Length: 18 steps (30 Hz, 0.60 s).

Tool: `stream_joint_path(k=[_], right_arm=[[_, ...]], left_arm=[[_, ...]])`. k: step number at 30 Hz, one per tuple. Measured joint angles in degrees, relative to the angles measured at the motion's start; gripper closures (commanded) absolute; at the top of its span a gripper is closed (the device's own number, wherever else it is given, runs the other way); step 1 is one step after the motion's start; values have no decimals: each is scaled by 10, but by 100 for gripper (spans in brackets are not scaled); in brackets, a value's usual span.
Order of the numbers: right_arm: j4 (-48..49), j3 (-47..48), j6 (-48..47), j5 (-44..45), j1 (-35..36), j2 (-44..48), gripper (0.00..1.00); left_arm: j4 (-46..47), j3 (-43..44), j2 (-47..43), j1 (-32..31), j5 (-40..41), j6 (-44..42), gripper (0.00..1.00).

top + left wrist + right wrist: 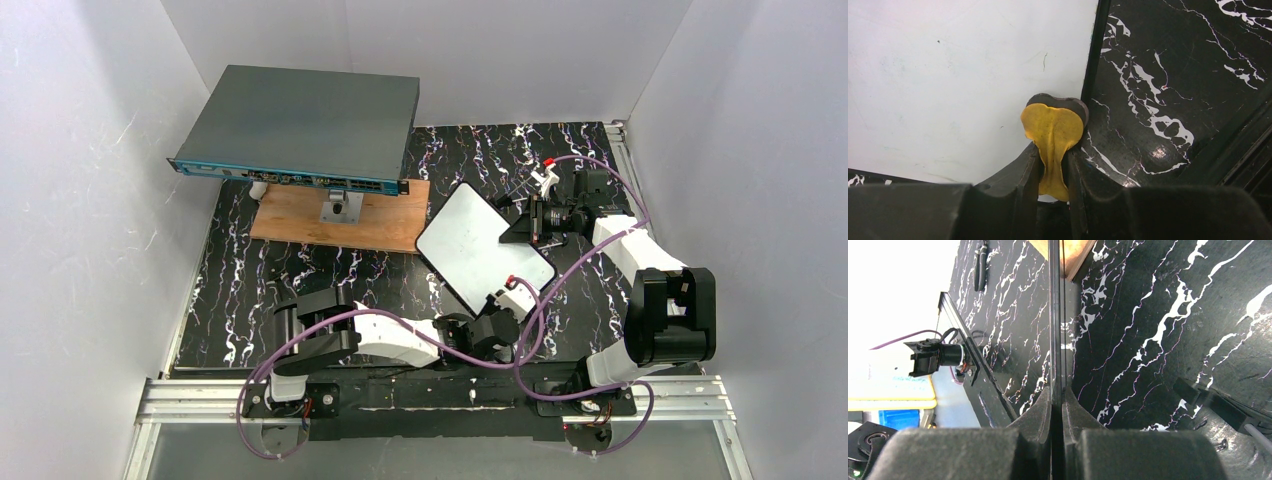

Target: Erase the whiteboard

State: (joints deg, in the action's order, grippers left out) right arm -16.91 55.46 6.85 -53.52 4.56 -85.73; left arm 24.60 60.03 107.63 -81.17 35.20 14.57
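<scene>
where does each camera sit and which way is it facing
top: above and behind the bases, looking down on the table; both arms show, left claw and right claw at the whiteboard.
left wrist: low over the whiteboard's corner, facing along its own fingers, which pinch a yellow pad.
right wrist: level with the whiteboard's edge, seen as a thin line clamped between its fingers.
shared: all three show the whiteboard and the table.

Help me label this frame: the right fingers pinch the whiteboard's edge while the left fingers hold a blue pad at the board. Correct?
Not quite. The pad in the left fingers is yellow, not blue; the left wrist view shows it. The right fingers do pinch the whiteboard by its edge.
</scene>
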Motion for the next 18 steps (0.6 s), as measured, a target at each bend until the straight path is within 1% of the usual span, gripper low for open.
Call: stream_joint_path(k=[12, 18], right_arm=[[2, 0, 2, 0, 0, 0, 99], [-2, 0, 20, -5, 0, 0, 99]], left_arm=[[-14, -1, -5, 0, 7, 4, 100], [2, -36, -38, 0, 8, -6, 100]])
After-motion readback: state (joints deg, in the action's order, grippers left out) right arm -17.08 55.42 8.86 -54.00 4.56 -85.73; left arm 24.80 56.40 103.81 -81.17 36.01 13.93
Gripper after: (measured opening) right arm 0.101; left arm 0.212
